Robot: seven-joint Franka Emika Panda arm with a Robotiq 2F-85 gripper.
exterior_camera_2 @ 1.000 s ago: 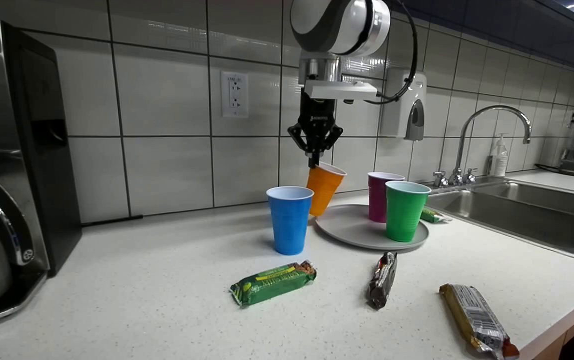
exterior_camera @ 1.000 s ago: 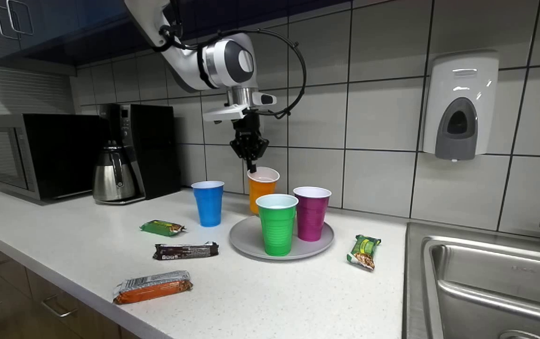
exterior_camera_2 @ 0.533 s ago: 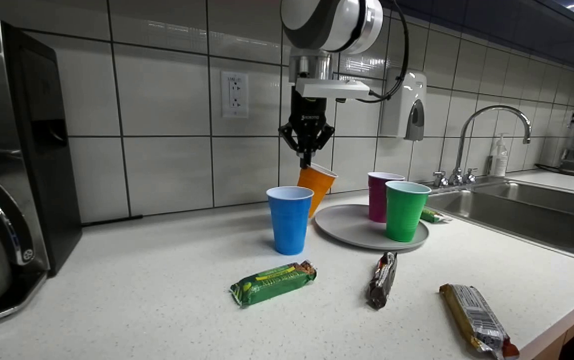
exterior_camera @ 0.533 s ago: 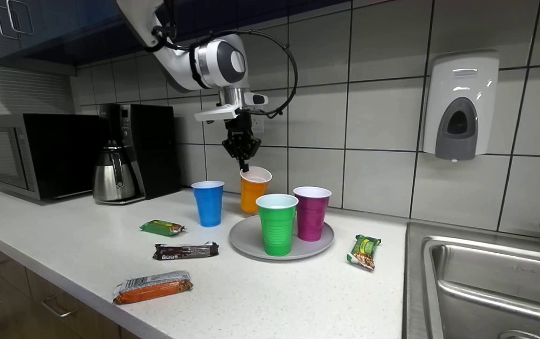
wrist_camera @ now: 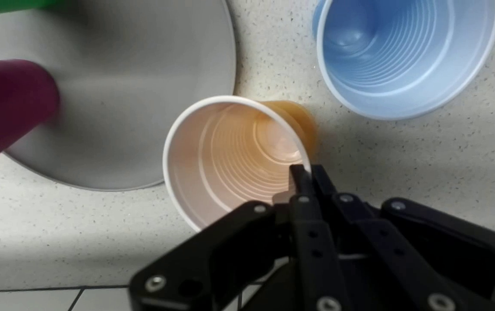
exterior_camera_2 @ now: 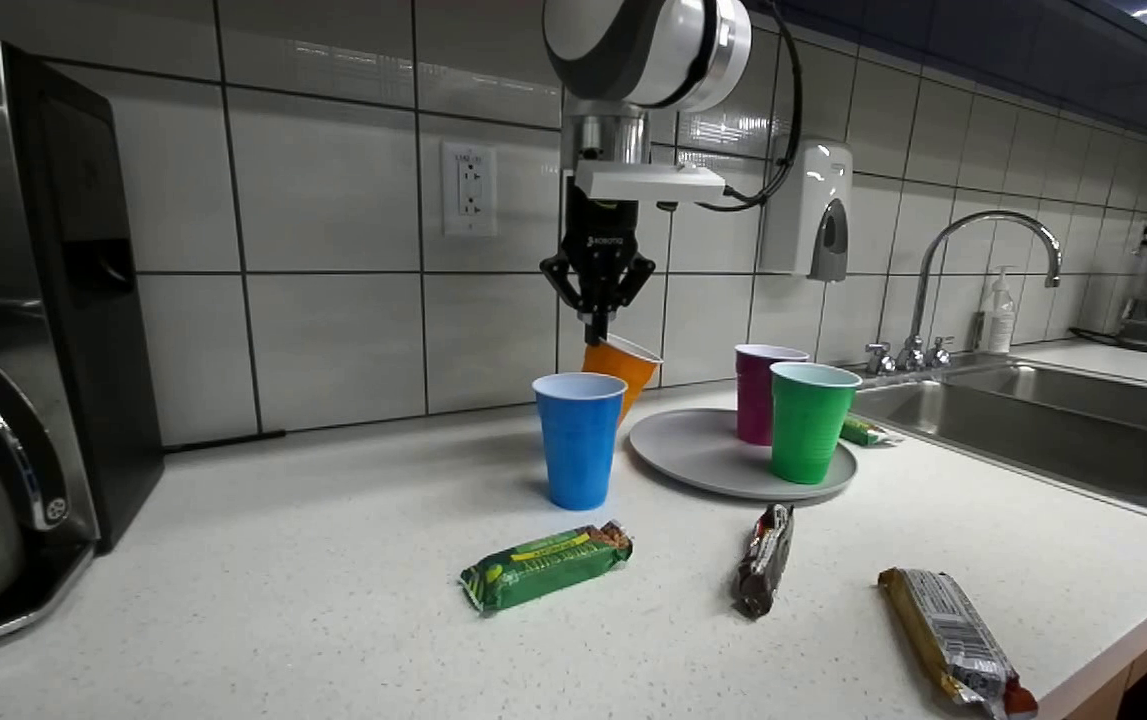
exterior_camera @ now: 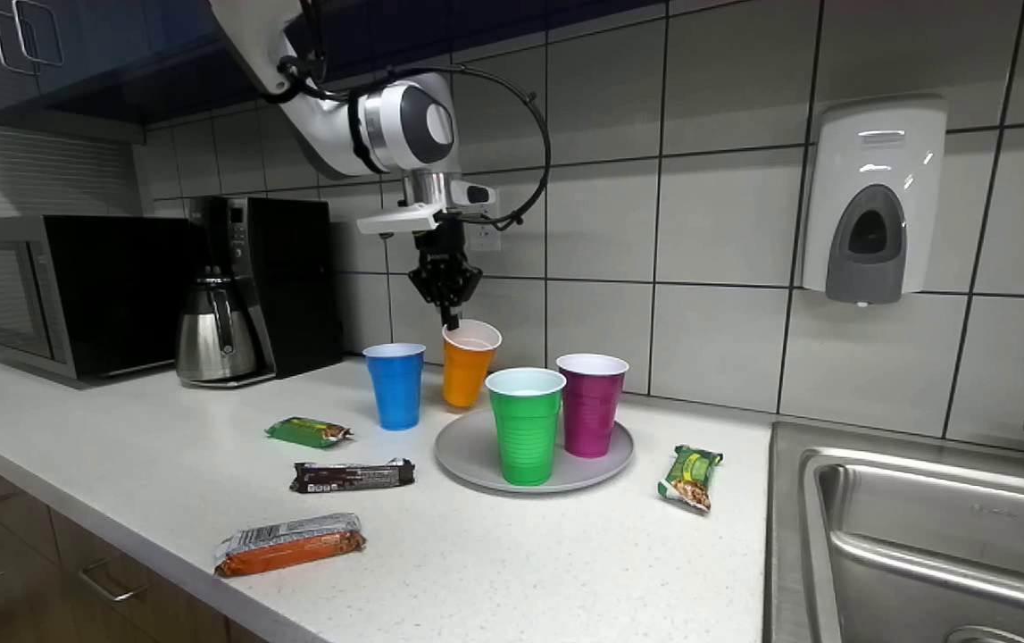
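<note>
The orange cup (exterior_camera: 467,371) is tilted, its rim gripped by the claw (wrist_camera: 309,172), near the blue cup (exterior_camera: 396,388) and beside the plate (exterior_camera_2: 683,450); whether its base touches the surface (exterior_camera: 494,572) is unclear. On the plate stand the green cup (exterior_camera: 525,438) and the purple cup (exterior_camera: 593,415).

The held cup (wrist_camera: 234,157) is between another cup (wrist_camera: 407,54) and the plate (wrist_camera: 152,86).

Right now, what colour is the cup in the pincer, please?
The held cup is orange outside, best seen in an exterior view.
</note>
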